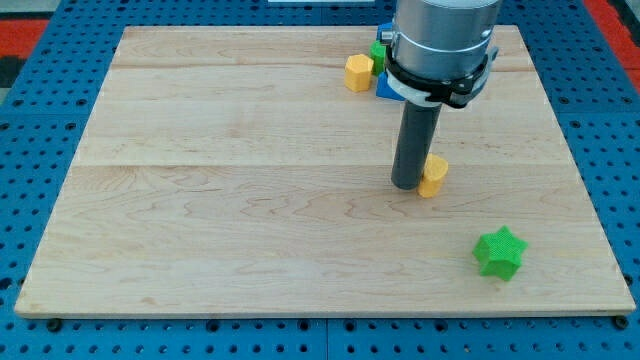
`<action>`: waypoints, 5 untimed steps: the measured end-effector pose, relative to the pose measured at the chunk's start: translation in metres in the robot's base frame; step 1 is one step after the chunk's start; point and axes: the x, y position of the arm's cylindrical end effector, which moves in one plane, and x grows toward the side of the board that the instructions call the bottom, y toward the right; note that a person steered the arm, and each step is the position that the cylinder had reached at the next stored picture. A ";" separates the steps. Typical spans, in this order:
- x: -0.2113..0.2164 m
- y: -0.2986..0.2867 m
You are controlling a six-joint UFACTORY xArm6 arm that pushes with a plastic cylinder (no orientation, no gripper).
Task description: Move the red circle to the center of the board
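My tip (406,186) touches the left side of a small yellow block (433,175) on the worktop (240,200); it has no gripper. A green star (499,252) lies toward the view's bottom right of that block.

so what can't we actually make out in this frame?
- Red circle: not visible in the camera view; possibly behind the grey arm housing.
- Small green block and blue block: mostly hidden by the housing, shapes unclear.
- Small yellow block: partly hidden by my tip on its left; contact unclear.
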 end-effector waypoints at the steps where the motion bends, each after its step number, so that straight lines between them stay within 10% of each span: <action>1: -0.042 0.020; 5: -0.151 0.079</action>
